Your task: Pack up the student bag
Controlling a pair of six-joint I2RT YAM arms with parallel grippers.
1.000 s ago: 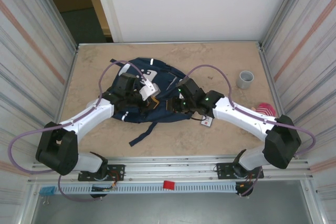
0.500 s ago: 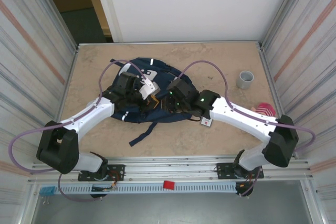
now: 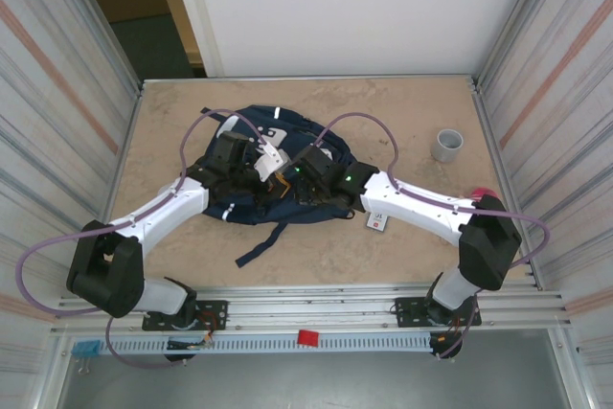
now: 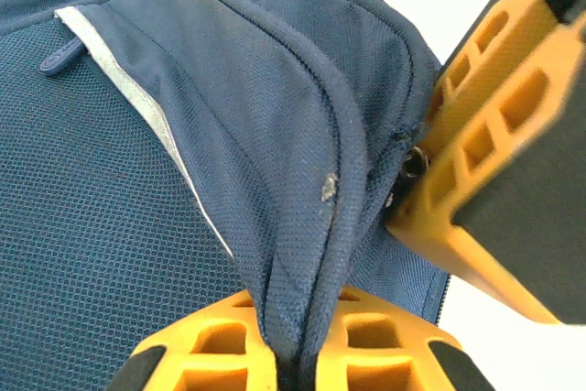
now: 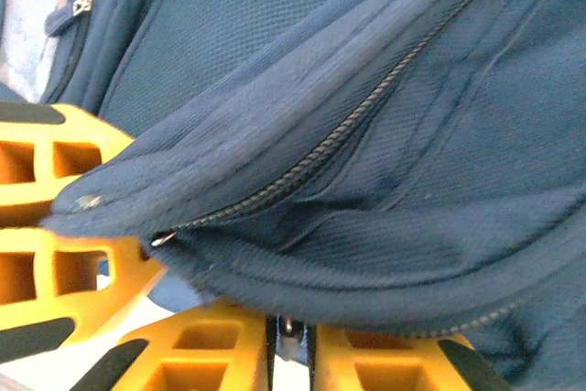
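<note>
The large navy blue fabric student bag (image 3: 292,133) lay mid-frame in the top view on the beige stone-patterned table (image 3: 402,107). The left gripper (image 4: 298,350) pinched a raised fold of its fabric. The right gripper (image 5: 290,347), at bottom centre, was pressed together on a small metal zipper pull (image 5: 288,336).

Setting: robot test cell, lab-type. Evidence: ribbed metal-look panels (image 3: 57,93) wall in the tabletop (image 3: 402,112) on either side of the left tool (image 3: 281,179) and right tool (image 3: 295,184). White board (image 3: 354,7) beyond them. Behind them, an aluminium rail (image 3: 316,299) carries both arm bases, with a slotted cable duct (image 3: 259,343).
</note>
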